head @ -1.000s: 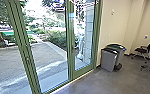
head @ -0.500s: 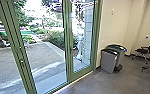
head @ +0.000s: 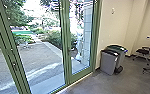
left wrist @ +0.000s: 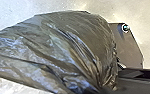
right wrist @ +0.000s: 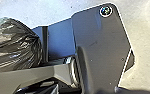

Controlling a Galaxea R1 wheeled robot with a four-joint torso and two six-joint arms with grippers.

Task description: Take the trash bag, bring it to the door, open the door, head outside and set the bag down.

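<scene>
Ahead of me, green-framed glass door [head: 81, 75]; bunched trash bag [left wrist: 66, 47] in both wrist views; can't tell whether either gripper's open or closed.

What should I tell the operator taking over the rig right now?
Left gripper: open or shut, I can't tell. Right gripper: can't tell either.
Trash bag: large in the left wrist view, bunched toward one end; probably being carried.
Glass doors: ahead, green-framed, look shut; paved yard beyond. Gray bins stand indoors, to the right of the doors.
Done: bag apparently picked up and brought near the doors.
Left: open up, go outside, put the bag down.
</scene>
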